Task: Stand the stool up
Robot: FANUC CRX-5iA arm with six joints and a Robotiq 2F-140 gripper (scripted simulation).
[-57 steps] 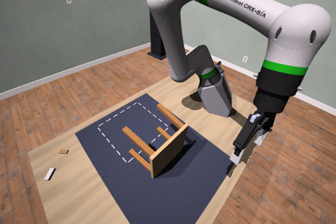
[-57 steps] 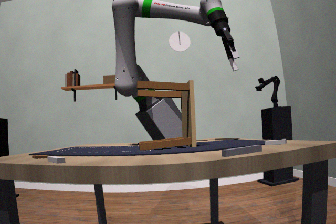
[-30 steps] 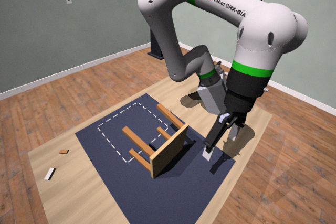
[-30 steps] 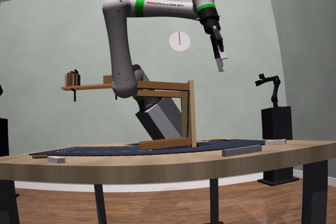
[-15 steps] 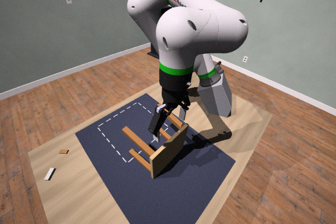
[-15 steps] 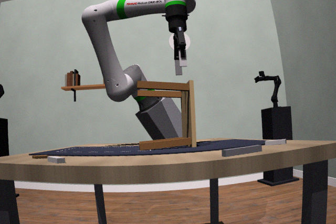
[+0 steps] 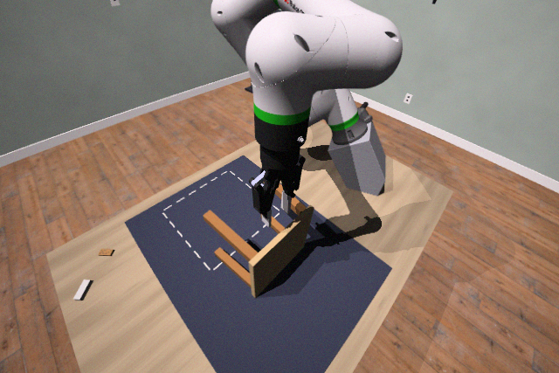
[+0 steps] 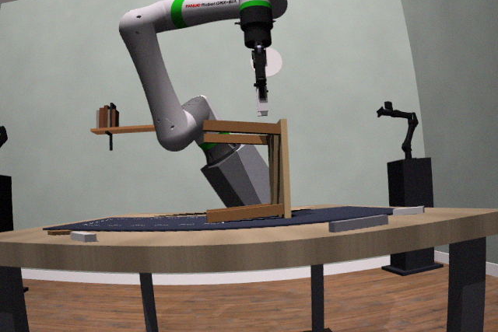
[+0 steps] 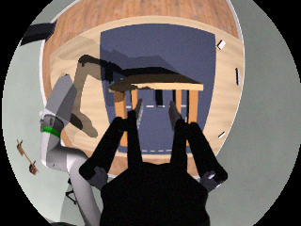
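The wooden stool (image 7: 271, 246) lies on its side on the navy mat (image 7: 288, 314). Its seat stands on edge and its legs point into the dashed rectangle (image 7: 217, 217). It also shows in the exterior view (image 8: 273, 167) and in the wrist view (image 9: 157, 96). My gripper (image 7: 275, 214) points straight down and hangs just above the gap between the two upper legs, close to the seat. Its fingers are partly open, and a gap shows between them in the wrist view (image 9: 154, 113). Nothing is between them. In the exterior view the fingertips (image 8: 262, 110) are a little above the top leg, not touching it.
The robot's grey base (image 7: 358, 163) stands behind the mat. A small white block (image 7: 82, 289) and a brown chip (image 7: 106, 252) lie at the table's left. Grey blocks (image 8: 358, 222) lie near the right front edge. The table edge is close around the mat.
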